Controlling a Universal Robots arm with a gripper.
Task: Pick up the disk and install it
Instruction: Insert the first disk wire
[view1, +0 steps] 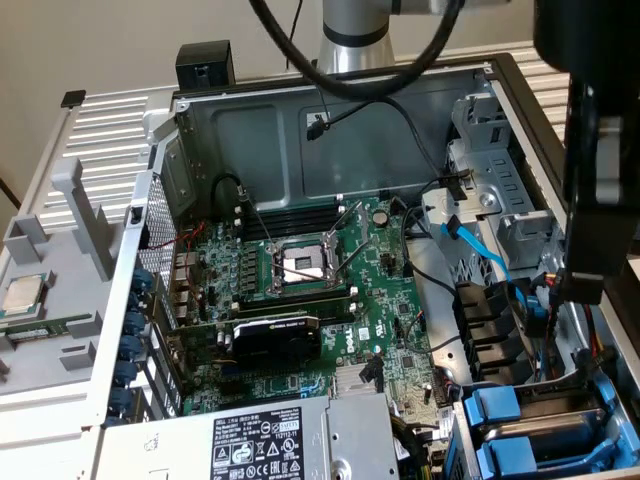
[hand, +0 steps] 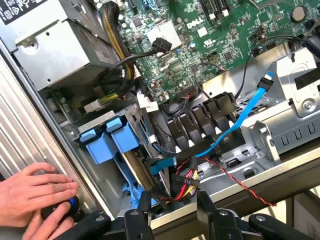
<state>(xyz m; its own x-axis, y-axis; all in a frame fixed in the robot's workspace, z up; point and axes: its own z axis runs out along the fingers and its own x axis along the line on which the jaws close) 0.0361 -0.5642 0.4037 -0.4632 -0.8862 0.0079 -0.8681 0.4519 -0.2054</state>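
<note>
Two blue carrier handles (hand: 107, 140) sit side by side in the drive bay at the case's corner, also at the lower right of the exterior view (view1: 500, 410). The disk itself is hidden inside the bay behind them, and I cannot tell which carrier holds it. My gripper (hand: 172, 200) hovers over the case edge beside that bay. It is open, with its two black fingers (hand: 135, 217) apart and only loose cables beyond the gap. In the exterior view the gripper (view1: 583, 285) is a dark mass hanging over the case's right side.
A person's hands (hand: 35, 195) rest on the ribbed table surface outside the case, near the bay, on a small black object. A blue SATA cable (hand: 245, 115), red-black wires (hand: 235, 182), black connectors (hand: 200, 120), the power-supply box (hand: 55, 40) and the motherboard (view1: 310, 270) crowd the case.
</note>
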